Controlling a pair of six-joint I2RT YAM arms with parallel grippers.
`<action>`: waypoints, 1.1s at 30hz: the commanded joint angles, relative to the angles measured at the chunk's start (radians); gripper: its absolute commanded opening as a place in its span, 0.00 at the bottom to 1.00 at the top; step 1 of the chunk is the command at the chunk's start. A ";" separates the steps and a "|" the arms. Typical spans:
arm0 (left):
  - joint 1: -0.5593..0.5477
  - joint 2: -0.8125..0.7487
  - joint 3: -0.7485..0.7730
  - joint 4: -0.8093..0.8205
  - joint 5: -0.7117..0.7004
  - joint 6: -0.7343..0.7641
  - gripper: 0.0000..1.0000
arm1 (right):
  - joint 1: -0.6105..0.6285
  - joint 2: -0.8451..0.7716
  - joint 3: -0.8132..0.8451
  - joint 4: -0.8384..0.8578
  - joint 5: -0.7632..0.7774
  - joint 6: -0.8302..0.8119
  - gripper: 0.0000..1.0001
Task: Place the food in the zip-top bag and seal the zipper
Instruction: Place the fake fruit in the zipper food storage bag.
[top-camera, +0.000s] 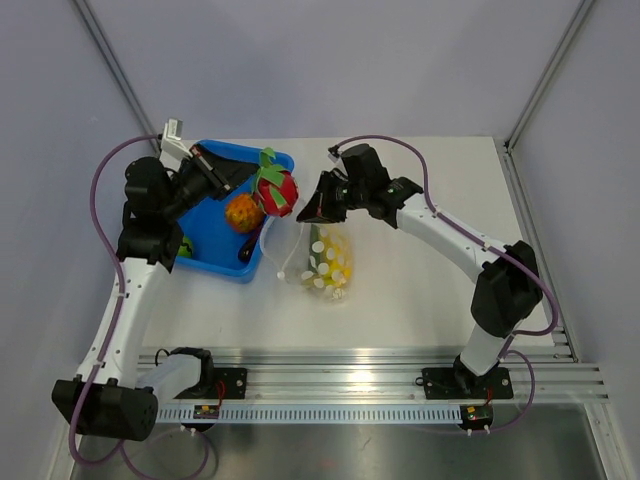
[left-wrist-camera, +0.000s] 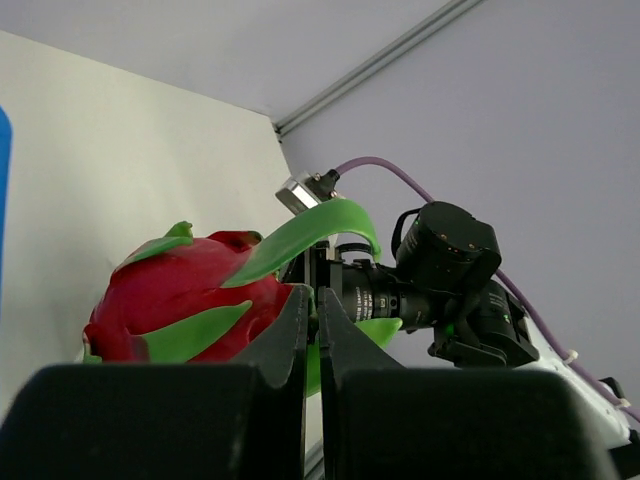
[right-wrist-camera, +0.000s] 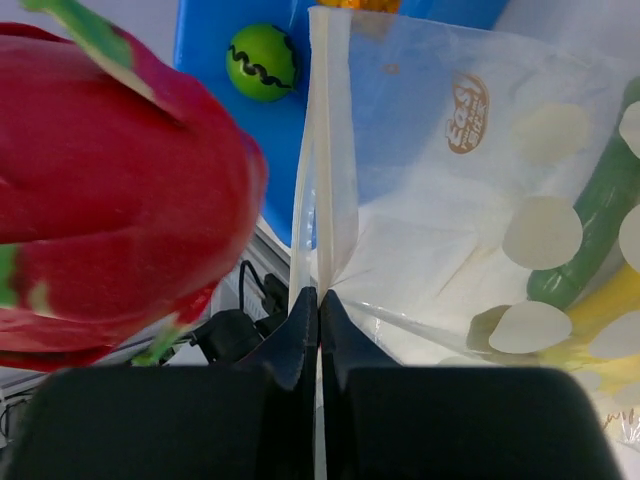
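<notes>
My left gripper (top-camera: 252, 178) is shut on a green leaf of the red toy dragon fruit (top-camera: 277, 190), holding it in the air over the blue bin's right end; the fruit (left-wrist-camera: 185, 290) is left of the middle in the left wrist view and also shows in the right wrist view (right-wrist-camera: 110, 190). My right gripper (top-camera: 305, 212) is shut on the mouth edge of the clear zip-top bag (top-camera: 322, 258), lifting it; the zipper strip (right-wrist-camera: 322, 150) runs up from my fingertips. The bag (right-wrist-camera: 470, 200) holds a green piece (right-wrist-camera: 590, 215) and yellow pieces. An orange fruit (top-camera: 242, 212) lies in the bin.
The blue bin (top-camera: 210, 235) stands at the left of the white table, with a green ball (right-wrist-camera: 262, 62) in it. The bag lies just right of the bin. The table's far edge meets grey walls. An aluminium rail runs along the near edge.
</notes>
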 joint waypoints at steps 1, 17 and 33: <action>-0.020 -0.028 -0.038 0.228 0.067 -0.128 0.00 | 0.001 -0.005 0.063 0.115 -0.064 0.044 0.00; -0.023 -0.046 -0.273 0.352 0.054 -0.221 0.00 | -0.041 -0.091 -0.165 0.557 -0.154 0.292 0.00; -0.101 0.052 -0.077 -0.066 0.100 0.200 0.99 | -0.062 -0.143 -0.201 0.589 -0.163 0.312 0.00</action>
